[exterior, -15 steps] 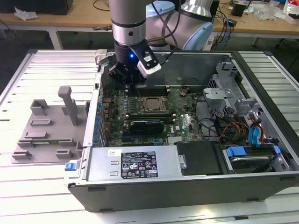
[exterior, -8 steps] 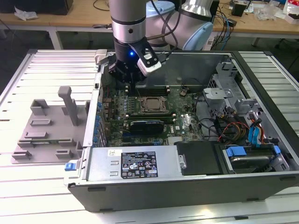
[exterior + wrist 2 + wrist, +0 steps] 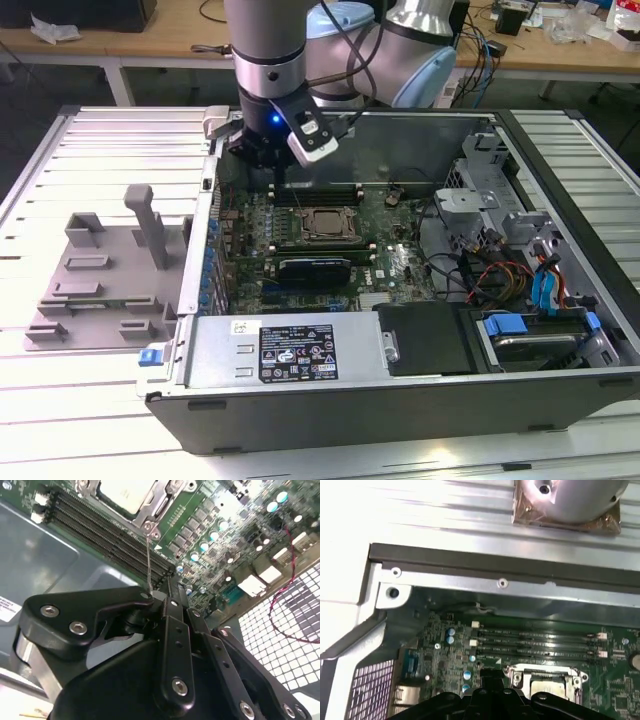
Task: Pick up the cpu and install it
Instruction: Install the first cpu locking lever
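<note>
The cpu [image 3: 323, 222] sits in its socket; fingers [image 3: 170, 605] nearby, seemingly clenched empty.

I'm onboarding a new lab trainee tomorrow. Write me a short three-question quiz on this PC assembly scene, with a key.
1. True or false: the silver square cpu sits in the motherboard socket.
2. The black gripper hangs above: A) the memory slots at the green motherboard's edge, B) the grey plastic fixture, C) the blue-handled drive bay?
3. What does the fixture rest on?

Key: 1 true; 2 A; 3 the white slatted table, at the exterior view's left.
</note>
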